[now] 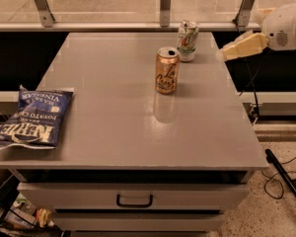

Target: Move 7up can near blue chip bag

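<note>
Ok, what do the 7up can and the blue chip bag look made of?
The 7up can looks like thin metal, probably aluminium: glossy printed wall, bare silver top. The blue chip bag looks like crinkled plastic film with a slight sheen. The gripper hovers beside the can.

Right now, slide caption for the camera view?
Gripper hovers at the table edge beside the upright 7up can; gold can mid-table, blue chip bag at the opposite edge.
</note>
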Robot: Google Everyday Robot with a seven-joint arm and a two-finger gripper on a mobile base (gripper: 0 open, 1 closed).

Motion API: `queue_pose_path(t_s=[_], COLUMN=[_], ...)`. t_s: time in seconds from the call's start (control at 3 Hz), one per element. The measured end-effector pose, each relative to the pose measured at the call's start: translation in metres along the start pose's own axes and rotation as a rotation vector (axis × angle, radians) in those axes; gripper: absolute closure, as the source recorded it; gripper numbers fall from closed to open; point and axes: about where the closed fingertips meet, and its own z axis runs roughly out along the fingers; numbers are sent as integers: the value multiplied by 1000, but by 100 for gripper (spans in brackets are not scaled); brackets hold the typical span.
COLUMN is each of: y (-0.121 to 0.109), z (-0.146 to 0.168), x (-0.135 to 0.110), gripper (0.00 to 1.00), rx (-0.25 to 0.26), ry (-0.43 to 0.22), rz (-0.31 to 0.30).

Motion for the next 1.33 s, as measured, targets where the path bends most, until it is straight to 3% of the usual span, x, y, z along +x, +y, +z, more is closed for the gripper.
queue_pose_path(t_s=[0.33, 0.67, 1.33], y=[-11, -10, -17], z=[27, 27, 76], x=[9, 9, 15], gripper=[0, 0, 0], rx=[-22, -23, -40], ry=[-74, -74, -129], rz=[88, 88, 136])
